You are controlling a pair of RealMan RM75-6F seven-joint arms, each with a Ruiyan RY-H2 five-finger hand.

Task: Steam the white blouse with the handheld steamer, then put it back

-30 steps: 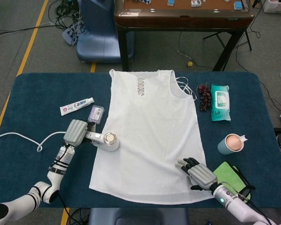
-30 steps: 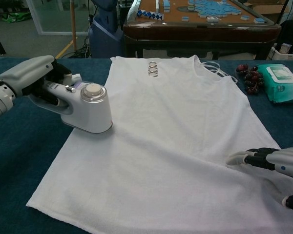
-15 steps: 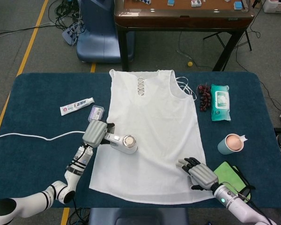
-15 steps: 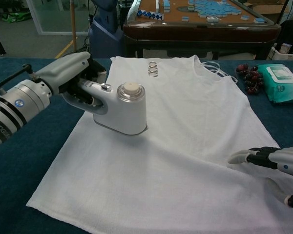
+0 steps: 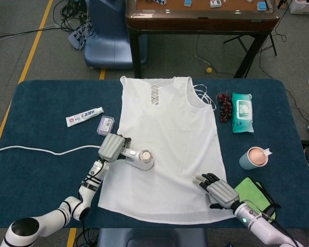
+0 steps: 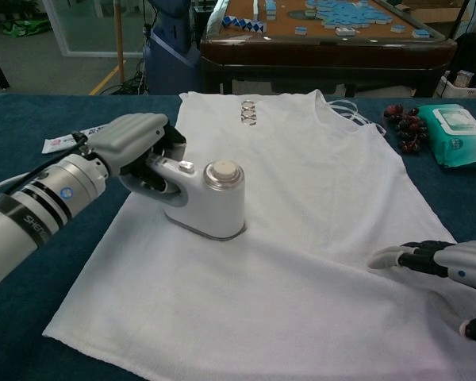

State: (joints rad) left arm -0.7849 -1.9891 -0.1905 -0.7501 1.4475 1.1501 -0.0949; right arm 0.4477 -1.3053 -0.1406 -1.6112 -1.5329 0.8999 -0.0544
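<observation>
Gripping the handheld steamer (image 5: 139, 157) by its handle, left robot hand (image 5: 112, 147) has carried it further right onto the white blouse (image 5: 167, 134) than a second ago; a small shift since half a second back. Steamer sits flat on the blouse's left half, long axis roughly left-right, head pointing right. Cord (image 5: 41, 151) trails left across the desk (image 5: 36, 108). Blouse lies spread, neckline toward the far edge. Right robot hand (image 5: 219, 189) unchanged, fingers spread, resting on the lower right hem, holding nothing.
</observation>
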